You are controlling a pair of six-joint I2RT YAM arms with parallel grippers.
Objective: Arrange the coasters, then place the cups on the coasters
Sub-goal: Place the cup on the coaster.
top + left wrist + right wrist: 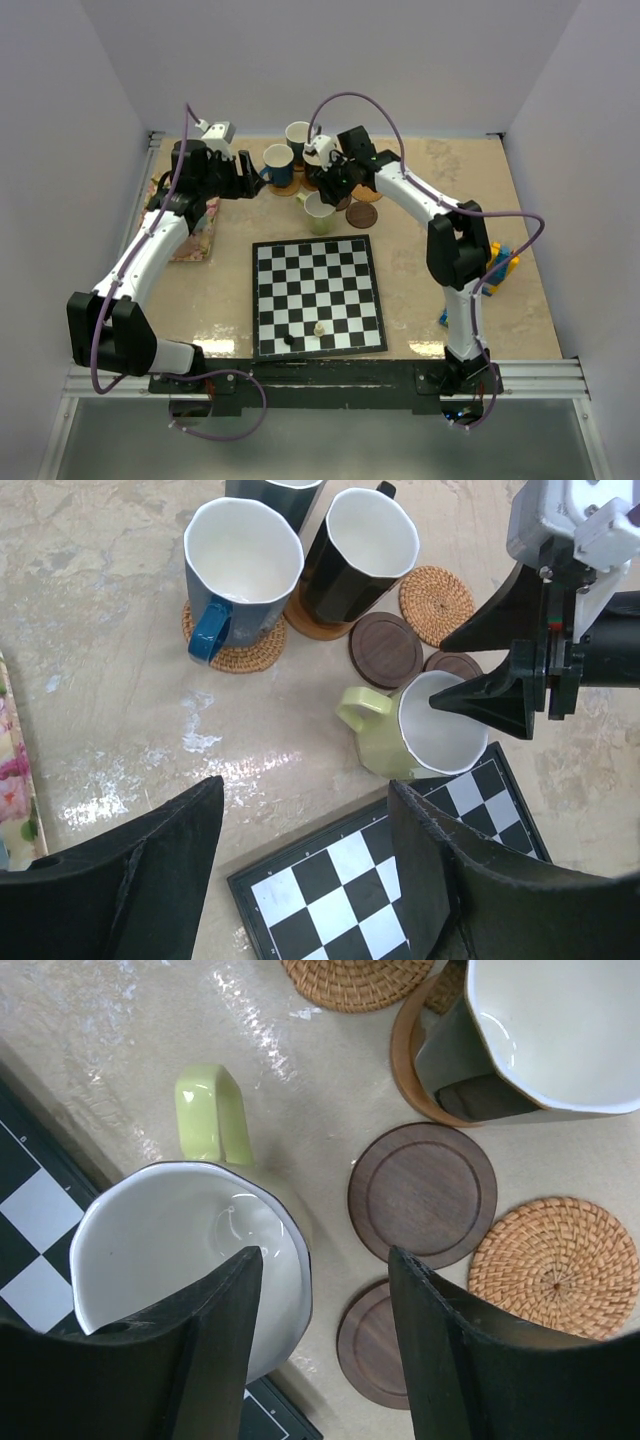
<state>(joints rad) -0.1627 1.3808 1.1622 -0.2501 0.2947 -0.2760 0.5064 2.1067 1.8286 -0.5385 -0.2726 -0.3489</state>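
A pale green cup (180,1260) stands on the bare table by the chessboard's far edge. My right gripper (325,1260) is open and straddles its rim, one finger inside and one outside, with a gap to the wall. Beside it lie two dark brown coasters (422,1195) and a woven coaster (555,1265). The black cup (365,555) sits on a tan wooden coaster (315,622), and the dark blue cup (240,570) on a woven coaster (235,652). My left gripper (300,810) hovers open and empty over the bare table beside the dark blue cup.
The chessboard (318,297) fills the table's middle, with two small pieces near its front edge. A floral cloth mat (195,238) lies at the left under my left arm. Coloured toy blocks (500,265) sit at the right. A dark teal cup (298,133) stands at the back.
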